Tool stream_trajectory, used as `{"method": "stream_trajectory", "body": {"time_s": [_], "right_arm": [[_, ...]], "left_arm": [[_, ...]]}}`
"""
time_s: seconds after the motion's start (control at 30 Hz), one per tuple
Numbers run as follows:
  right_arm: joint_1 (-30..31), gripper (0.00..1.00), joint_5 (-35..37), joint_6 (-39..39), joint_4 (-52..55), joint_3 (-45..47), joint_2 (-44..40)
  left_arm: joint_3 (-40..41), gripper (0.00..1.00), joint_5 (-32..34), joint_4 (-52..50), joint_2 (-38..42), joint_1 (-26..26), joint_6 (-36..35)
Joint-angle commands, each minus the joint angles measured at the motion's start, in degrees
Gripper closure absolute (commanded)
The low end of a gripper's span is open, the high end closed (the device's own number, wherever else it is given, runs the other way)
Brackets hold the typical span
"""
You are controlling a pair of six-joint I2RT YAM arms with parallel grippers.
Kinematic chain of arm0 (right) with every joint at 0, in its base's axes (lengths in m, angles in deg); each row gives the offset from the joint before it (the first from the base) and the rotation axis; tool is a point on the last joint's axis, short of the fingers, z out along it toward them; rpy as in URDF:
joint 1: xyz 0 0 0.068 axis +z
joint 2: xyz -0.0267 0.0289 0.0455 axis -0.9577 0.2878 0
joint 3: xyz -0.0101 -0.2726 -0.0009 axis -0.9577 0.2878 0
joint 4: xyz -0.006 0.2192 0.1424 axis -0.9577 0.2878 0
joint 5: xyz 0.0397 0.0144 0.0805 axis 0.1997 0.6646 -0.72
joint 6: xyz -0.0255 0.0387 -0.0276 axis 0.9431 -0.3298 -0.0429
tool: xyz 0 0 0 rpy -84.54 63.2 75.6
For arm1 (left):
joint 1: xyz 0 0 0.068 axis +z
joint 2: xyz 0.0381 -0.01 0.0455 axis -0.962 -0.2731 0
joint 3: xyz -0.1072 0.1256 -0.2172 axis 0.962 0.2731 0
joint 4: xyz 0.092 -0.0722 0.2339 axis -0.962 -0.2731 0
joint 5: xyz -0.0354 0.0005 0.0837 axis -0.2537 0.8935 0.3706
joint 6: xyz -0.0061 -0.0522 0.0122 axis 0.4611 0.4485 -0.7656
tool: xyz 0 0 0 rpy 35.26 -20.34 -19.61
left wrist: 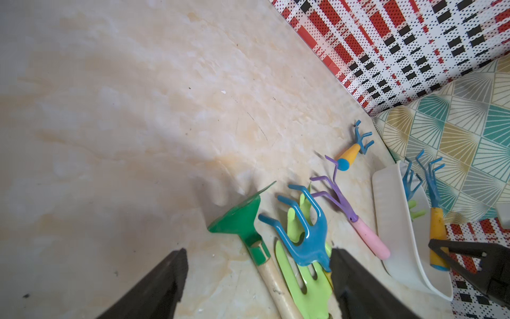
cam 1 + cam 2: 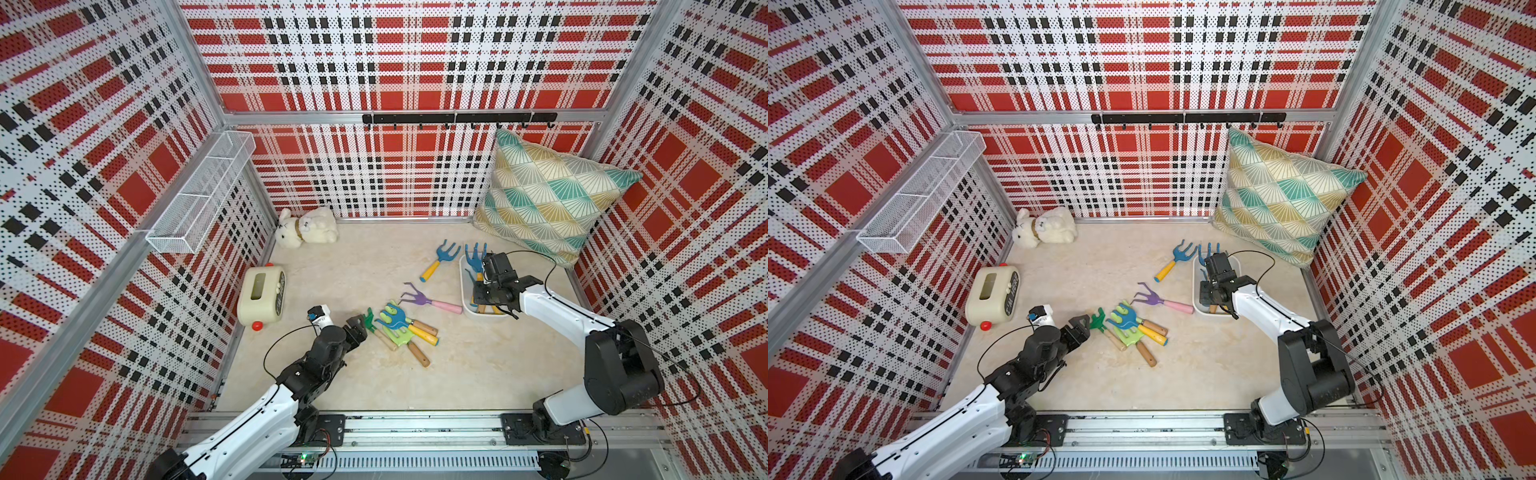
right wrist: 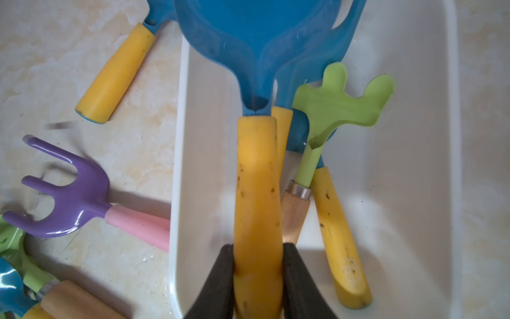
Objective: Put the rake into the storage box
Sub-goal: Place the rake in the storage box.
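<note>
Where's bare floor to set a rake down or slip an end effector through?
Free: floor between plush dog and rake pile; wide strip between pile and front rail. Crowded: pile at left end effector; storage box, though part of its bottom is bare.

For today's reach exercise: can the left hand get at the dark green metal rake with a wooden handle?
Likely yes: the open left hand faces the dark green rake, its head uncovered.
</note>
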Motion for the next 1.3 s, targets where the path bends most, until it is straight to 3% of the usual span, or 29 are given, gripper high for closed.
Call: {"method": "stream_trajectory", "body": {"time_s": [0.0,0.33,0.37,0.43,0.5,0.73,0.97,1.13,1.27], "right_arm": [[-0.2,0.78,-1.3,0.7,-1.2,-0.3,1.1],[-0.3,0.66,1.4,-0.3,-0.2,5.0,-4.6],[-0.3,0.61,1.4,-0.3,-0.2,5.0,-4.6],[-0.3,0.36,0.8,-0.4,-0.3,4.8,-4.6],[-0.3,0.29,0.1,-0.3,0.1,4.0,-5.2],[0.3,0.34,-5.2,0.4,0.2,2.9,-12.4],[5.8,0.36,-9.6,0.7,-0.4,2.9,-16.4],[9.0,0.35,-11.5,-1.2,-2.8,1.8,-14.1],[10.2,0.35,-9.1,-2.2,-3.7,-2.1,-7.3]], "left_arm": [[-1.1,0.13,1.9,1.1,0.9,-0.4,0.2],[-1.4,0.14,2.8,0.0,2.5,-0.2,0.2],[-1.4,0.13,2.7,-0.1,2.3,-0.2,0.2],[-1.6,0.14,2.5,-0.6,2.3,-0.2,0.2],[-1.5,0.14,2.4,-1.1,2.8,-0.2,0.4],[-1.0,0.14,2.4,-4.4,6.6,-0.3,2.3],[-2.5,0.14,3.1,-8.8,8.7,-0.4,4.5],[-3.4,0.14,5.2,-10.8,7.8,-0.3,6.1],[-2.9,0.14,6.0,-9.9,7.1,-0.3,6.4]]}}
